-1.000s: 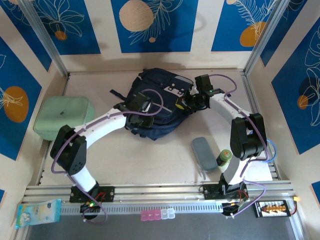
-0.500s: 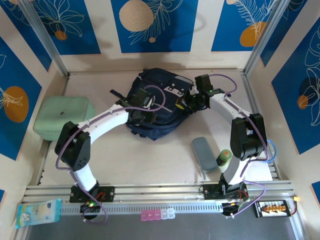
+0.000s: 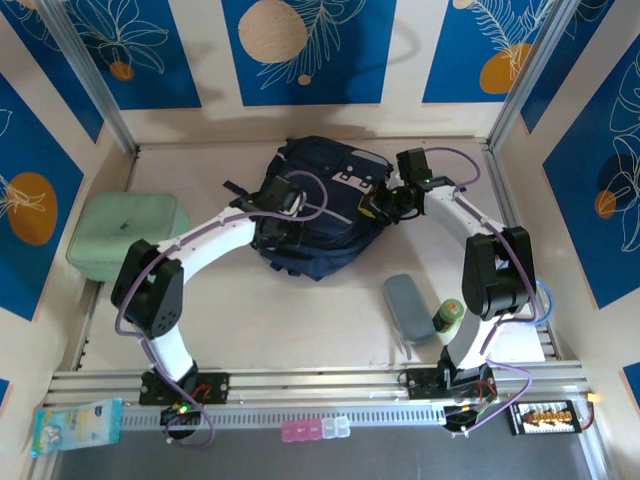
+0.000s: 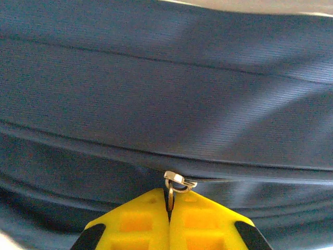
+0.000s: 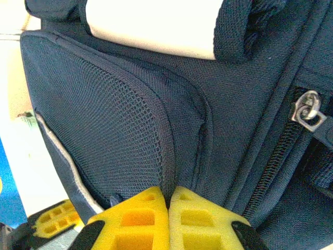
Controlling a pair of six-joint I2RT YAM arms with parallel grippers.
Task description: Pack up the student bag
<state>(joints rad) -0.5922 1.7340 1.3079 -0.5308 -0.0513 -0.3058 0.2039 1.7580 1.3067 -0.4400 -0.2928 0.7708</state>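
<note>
Backpack [image 3: 312, 215] lay flat at the back centre of the desk [image 3: 300, 310], white tags up, with 1 arm on each side.

Left claw [image 3: 283, 222] was on the backpack's left half. In the left wrist view its 2 yellow fingers [image 4: 140, 221] were pressed together, clamped on the metal zipper pull [image 4: 179, 183] along a closed zip line.

Right claw [image 3: 385, 205] was at the backpack's right edge. In the right wrist view its fingers [image 5: 195, 216] were together, pinching the seam of the mesh pocket [image 5: 109, 125]. A 2nd zipper pull [image 5: 308, 110] hung free to the right, apart from the fingers.

Green case [image 3: 128, 232] sat at the desk's left edge, well apart from the backpack. Grey pouch [image 3: 408, 306] lay near the front right, with a green-capped bottle [image 3: 449, 316] just beside it.
</note>
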